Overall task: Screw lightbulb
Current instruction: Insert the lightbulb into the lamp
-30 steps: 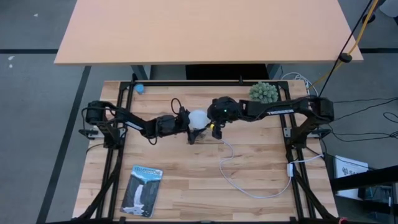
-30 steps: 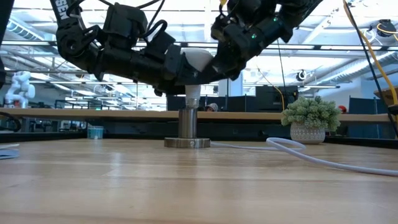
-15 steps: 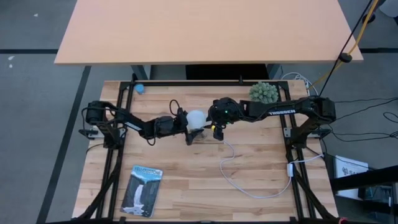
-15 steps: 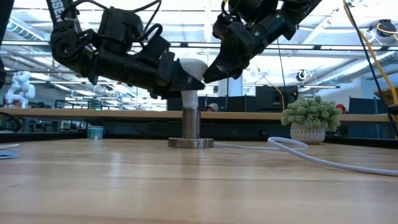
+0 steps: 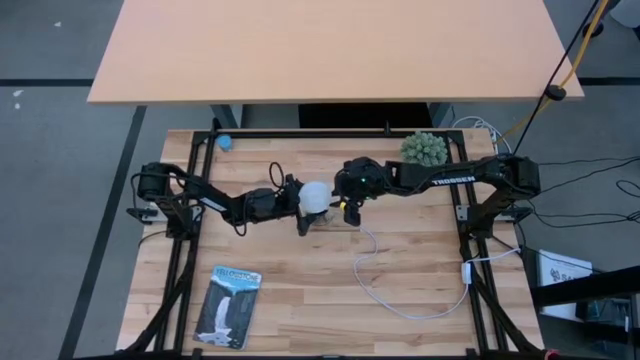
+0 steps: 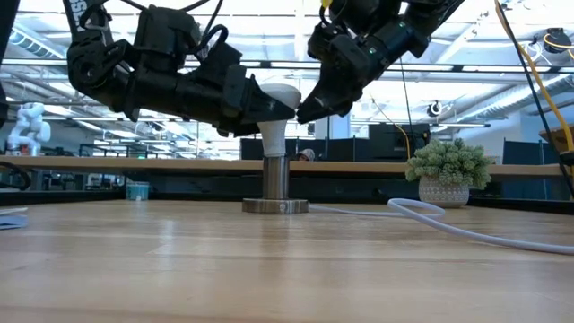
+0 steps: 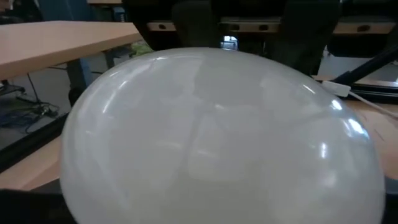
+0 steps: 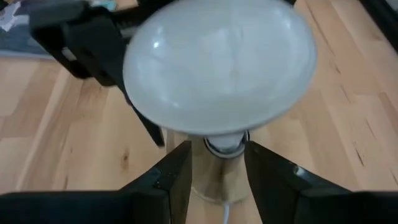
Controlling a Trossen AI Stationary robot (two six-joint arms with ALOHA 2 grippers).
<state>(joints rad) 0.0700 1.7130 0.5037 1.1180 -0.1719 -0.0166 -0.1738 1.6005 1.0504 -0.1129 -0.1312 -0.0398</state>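
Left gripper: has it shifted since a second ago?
No. The left gripper has barely moved against the steel socket post, now on the white frosted lightbulb.
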